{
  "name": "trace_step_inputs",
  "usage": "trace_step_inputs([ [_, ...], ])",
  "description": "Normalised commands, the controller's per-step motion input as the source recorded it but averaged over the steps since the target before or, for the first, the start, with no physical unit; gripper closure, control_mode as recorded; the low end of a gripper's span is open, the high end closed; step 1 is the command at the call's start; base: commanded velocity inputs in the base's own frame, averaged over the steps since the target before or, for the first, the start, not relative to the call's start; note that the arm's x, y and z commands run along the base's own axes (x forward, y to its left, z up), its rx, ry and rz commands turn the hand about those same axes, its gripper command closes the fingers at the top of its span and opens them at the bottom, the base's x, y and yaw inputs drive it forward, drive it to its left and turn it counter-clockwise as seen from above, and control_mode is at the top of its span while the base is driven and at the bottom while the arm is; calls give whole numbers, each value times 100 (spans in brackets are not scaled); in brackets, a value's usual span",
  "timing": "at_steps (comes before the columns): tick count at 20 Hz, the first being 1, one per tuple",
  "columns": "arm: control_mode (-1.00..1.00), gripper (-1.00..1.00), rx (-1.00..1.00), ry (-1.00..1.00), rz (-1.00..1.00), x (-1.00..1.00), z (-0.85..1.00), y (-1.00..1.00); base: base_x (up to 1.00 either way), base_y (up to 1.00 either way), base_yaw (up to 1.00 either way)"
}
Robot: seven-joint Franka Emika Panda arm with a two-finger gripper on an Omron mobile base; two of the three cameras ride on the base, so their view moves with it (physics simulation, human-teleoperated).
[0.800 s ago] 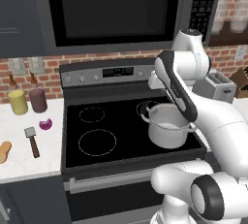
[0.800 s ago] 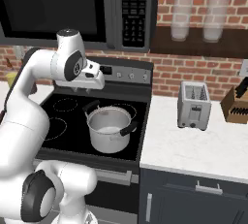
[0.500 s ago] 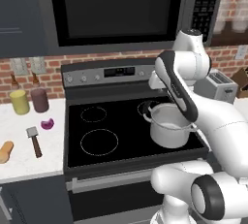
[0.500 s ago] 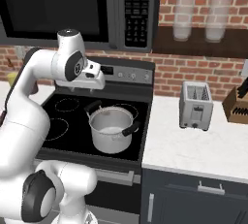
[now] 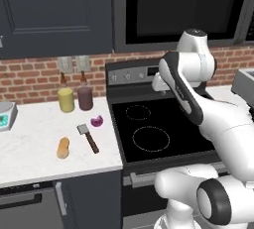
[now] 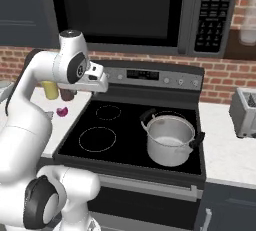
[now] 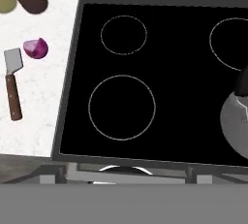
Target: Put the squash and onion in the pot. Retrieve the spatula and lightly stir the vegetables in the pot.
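The tan-orange squash [image 5: 63, 147] lies on the white counter left of the stove. Beside it lies the spatula [image 5: 88, 137], grey blade toward the wall; the hand view shows the spatula [image 7: 13, 85] at its left edge. The purple onion [image 5: 96, 121] sits just behind the blade, and the onion [image 7: 36, 48] appears again in the hand view. The silver pot [image 6: 167, 155] stands on the stove's front right burner, pale inside, with nothing in it. My gripper [image 6: 98, 81] hangs high over the stove's back left, pointing down, open and holding nothing.
A yellow jar [image 5: 66, 99] and a dark maroon jar [image 5: 85, 97] stand at the brick wall behind the vegetables. A kitchen scale [image 5: 5, 114] sits at the far left. A toaster [image 6: 245, 112] stands on the right counter. The microwave hangs above the black cooktop [image 5: 149, 139].
The whole picture has shifted: the base has driven left, bringing the left counter and its vegetables closer to the middle. The arm keeps the same pose.
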Motion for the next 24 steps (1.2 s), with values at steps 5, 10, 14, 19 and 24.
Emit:
trace_step_inputs([
  [5, 100, -100, 0, 0, 0, 0, 0, 0, 3, 54, 0],
  [10, 100, -100, 0, 0, 0, 0, 0, 0, 50, 22, 0],
  [14, -100, -100, 0, 0, 0, 8, 0, 8, 40, 20, 0],
  [19, -100, -100, 0, 0, 3, -7, -1, 34, 0, 0, 0],
  [24, -100, -100, 0, 0, 11, -26, -21, 83, 0, 0, 0],
])
